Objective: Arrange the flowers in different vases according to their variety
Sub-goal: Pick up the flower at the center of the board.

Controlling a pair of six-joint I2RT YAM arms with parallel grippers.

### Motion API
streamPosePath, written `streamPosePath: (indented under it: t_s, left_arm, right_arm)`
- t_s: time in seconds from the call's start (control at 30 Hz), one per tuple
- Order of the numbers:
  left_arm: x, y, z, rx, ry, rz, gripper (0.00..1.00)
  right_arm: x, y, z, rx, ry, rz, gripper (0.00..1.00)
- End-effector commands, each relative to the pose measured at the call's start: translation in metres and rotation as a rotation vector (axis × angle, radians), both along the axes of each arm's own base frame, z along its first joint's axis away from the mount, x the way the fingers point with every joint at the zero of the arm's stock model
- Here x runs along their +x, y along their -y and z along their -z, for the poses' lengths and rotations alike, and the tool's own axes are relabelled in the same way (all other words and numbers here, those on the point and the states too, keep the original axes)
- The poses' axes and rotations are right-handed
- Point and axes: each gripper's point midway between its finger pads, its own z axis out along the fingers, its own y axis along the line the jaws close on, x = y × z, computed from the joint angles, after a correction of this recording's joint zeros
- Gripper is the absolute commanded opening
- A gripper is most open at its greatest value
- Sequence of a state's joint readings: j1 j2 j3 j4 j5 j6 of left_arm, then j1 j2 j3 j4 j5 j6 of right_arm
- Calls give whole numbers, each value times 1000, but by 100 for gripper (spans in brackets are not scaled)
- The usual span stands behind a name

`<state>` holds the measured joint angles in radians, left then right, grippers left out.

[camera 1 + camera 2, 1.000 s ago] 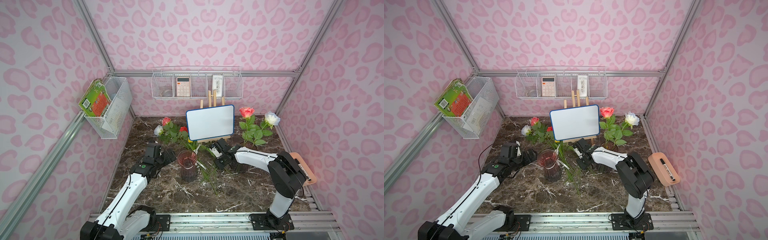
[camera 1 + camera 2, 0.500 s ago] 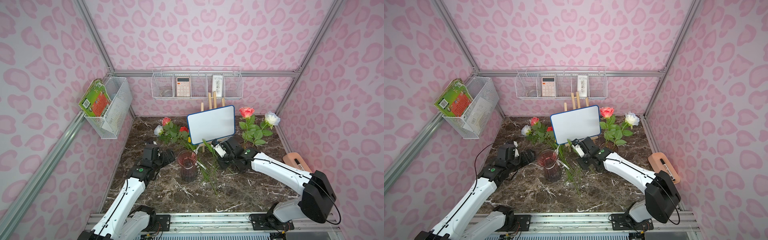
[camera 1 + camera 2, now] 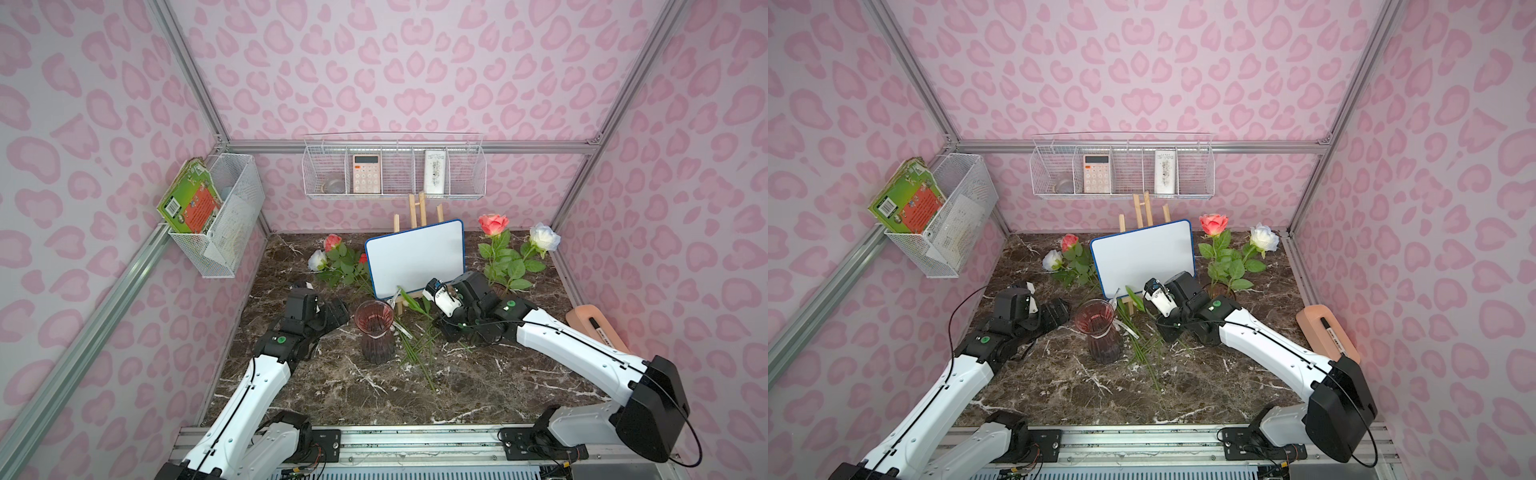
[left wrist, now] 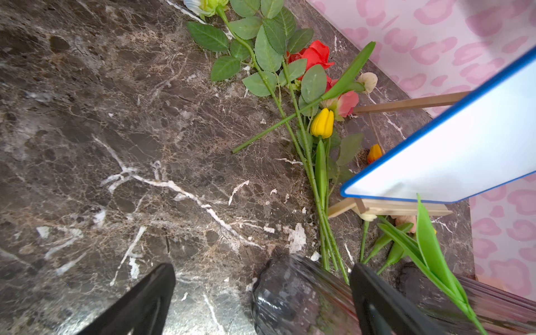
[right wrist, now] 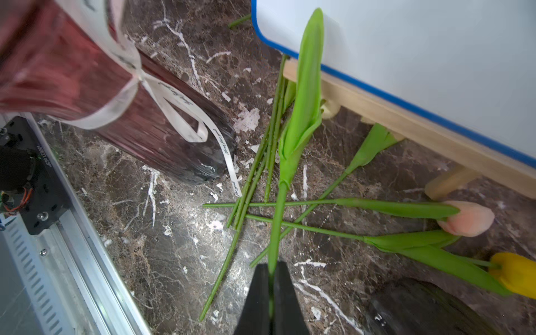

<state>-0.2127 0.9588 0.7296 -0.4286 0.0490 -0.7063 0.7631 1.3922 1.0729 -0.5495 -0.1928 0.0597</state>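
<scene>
Right end effector (image 5: pixel 269 268): fingers pressed together on a green tulip stem (image 5: pixel 278 223), pinched near its cut end. The stem's long axis runs straight out from the fingers toward the whiteboard (image 5: pixel 406 58). Its long leaf (image 5: pixel 307 72) points at the board face, and the bloom cannot be made out. The held stem passes over a crossed heap of loose stems (image 5: pixel 304 227) lying flat on the bench (image 3: pixel 311 386). Among them are a pink tulip (image 5: pixel 467 217) and a yellow tulip (image 5: pixel 516 274), heads toward the easel foot. The narrow-necked vase (image 3: pixel 376 332) stands upright between the two arms, mouth up, just beside the heap, with a white ribbon (image 5: pixel 179 116) tied at its neck. Left end effector (image 4: pixel 261 269): fingers spread wide, well above the bench close beside that vase; contact cannot be confirmed. The second vase (image 3: pixel 1225 292) stands behind the right arm and carries two upright roses, one pink-red (image 3: pixel 493 224) and one white (image 3: pixel 544 237). More roses (image 3: pixel 336 257) lie flat on the left arm's side of the whiteboard. Obstruction noted: the wooden easel (image 5: pixel 406 127) under the whiteboard stands over the tulip heads.
</scene>
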Motion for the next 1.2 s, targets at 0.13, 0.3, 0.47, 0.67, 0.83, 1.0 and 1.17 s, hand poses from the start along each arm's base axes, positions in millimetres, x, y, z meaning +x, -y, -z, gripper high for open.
streamPosePath:
  t_s: [0.13, 0.3, 0.47, 0.67, 0.83, 1.0, 1.17]
  left_arm:
    - [36, 54, -25, -146, 24, 228, 91]
    - [65, 84, -22, -181, 18, 319, 86]
    - [85, 109, -16, -179, 10, 373, 78]
    - [105, 120, -2, -151, -2, 375, 73]
    - [110, 127, 4, -151, -11, 384, 71]
    - [99, 124, -11, -146, 16, 383, 73]
    - [89, 115, -27, -114, 34, 369, 75]
  right_arm:
    - [35, 26, 20, -41, -21, 172, 0]
    - [59, 40, 15, -15, 14, 248, 0]
    - [38, 25, 20, 14, -61, 119, 0]
    - [-3, 12, 25, -26, -93, 16, 0]
    - [-18, 9, 17, -25, -92, 39, 0]
    - [-29, 14, -7, -12, -55, 82, 0]
    - [-40, 11, -37, 50, -26, 60, 0]
